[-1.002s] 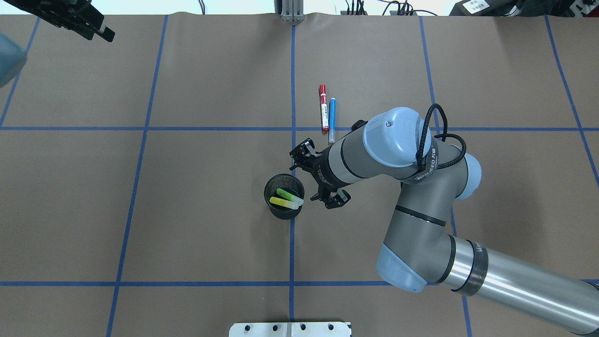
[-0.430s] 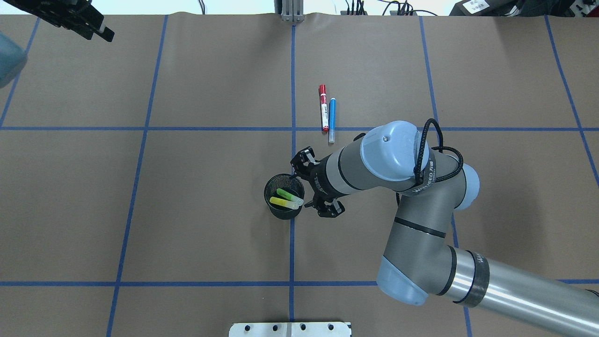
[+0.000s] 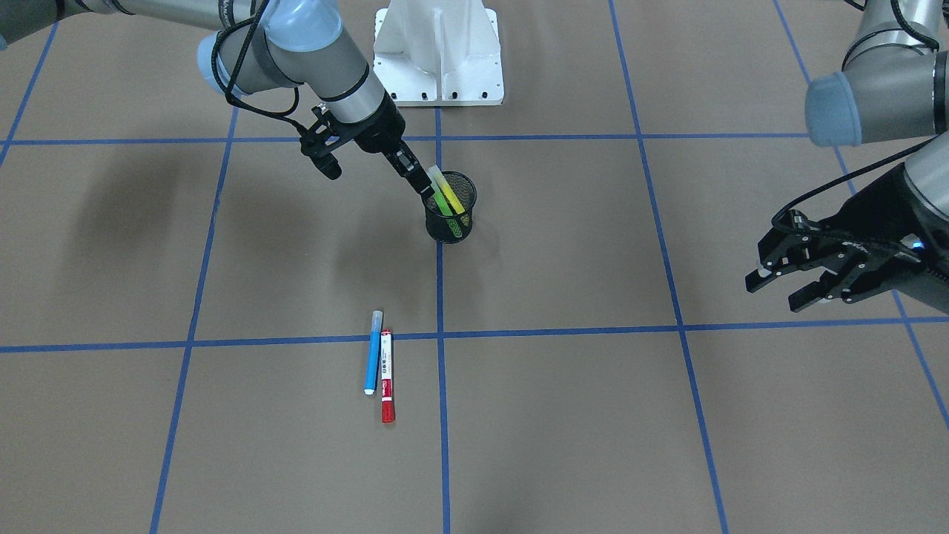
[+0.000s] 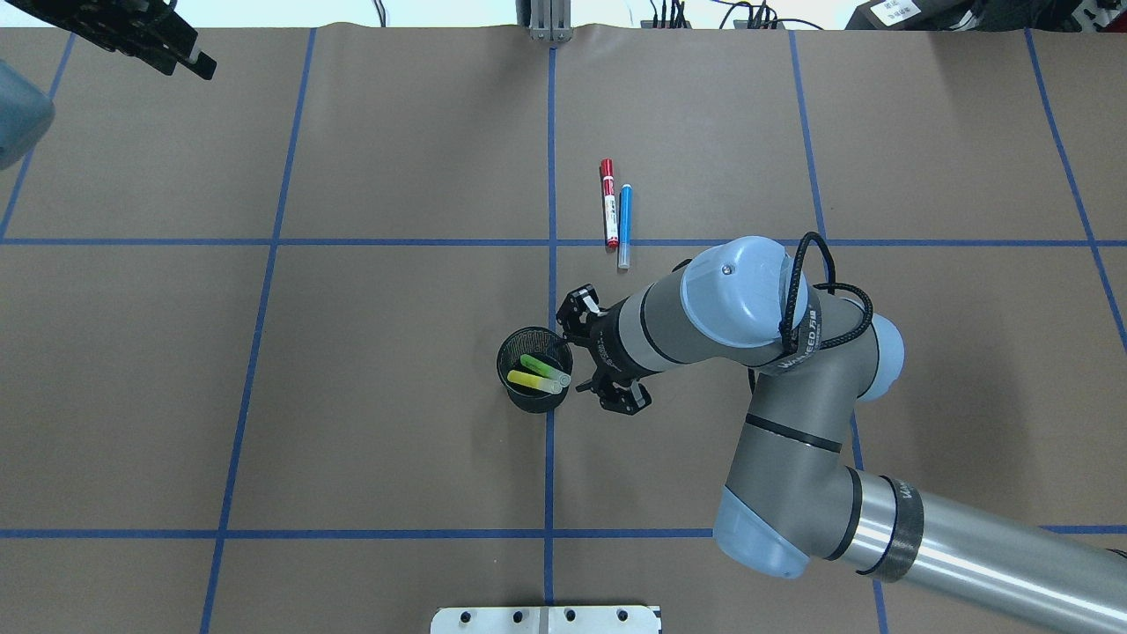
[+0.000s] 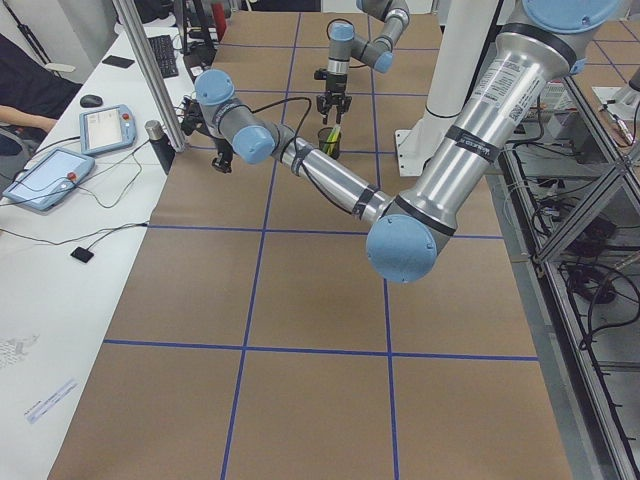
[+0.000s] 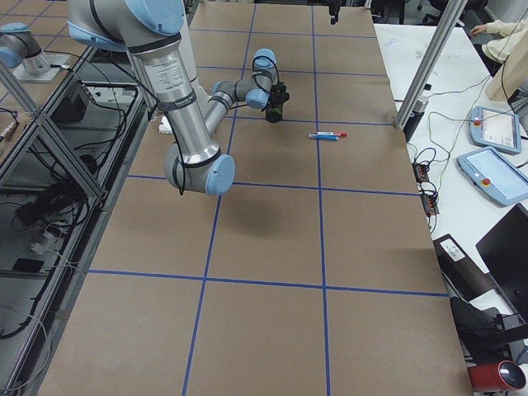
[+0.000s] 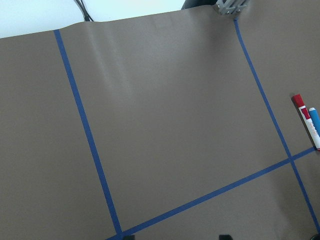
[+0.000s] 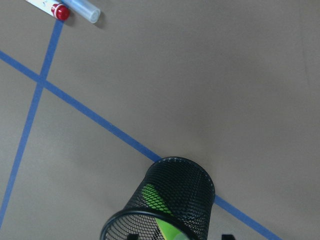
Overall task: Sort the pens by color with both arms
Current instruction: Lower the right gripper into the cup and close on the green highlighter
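The right gripper (image 3: 420,182) has closed in on the black mesh cup (image 4: 526,403); its jaws stand spread. You will find the yellow pen (image 4: 528,380) and green pen (image 4: 535,362) inside, caps leaning toward those jaws. The left gripper (image 3: 778,285), also spread, sits well apart at the table's (image 4: 352,423) far left corner. The red pen (image 4: 609,207) and blue pen (image 4: 625,220) lie parallel near the centre. Mesh hides the lower barrels.

black mesh cup (image 4: 538,402) on brown table (image 4: 352,396), blue tape grid lines (image 4: 396,241), white pedestal (image 3: 439,52), two teach pendants (image 6: 493,128)
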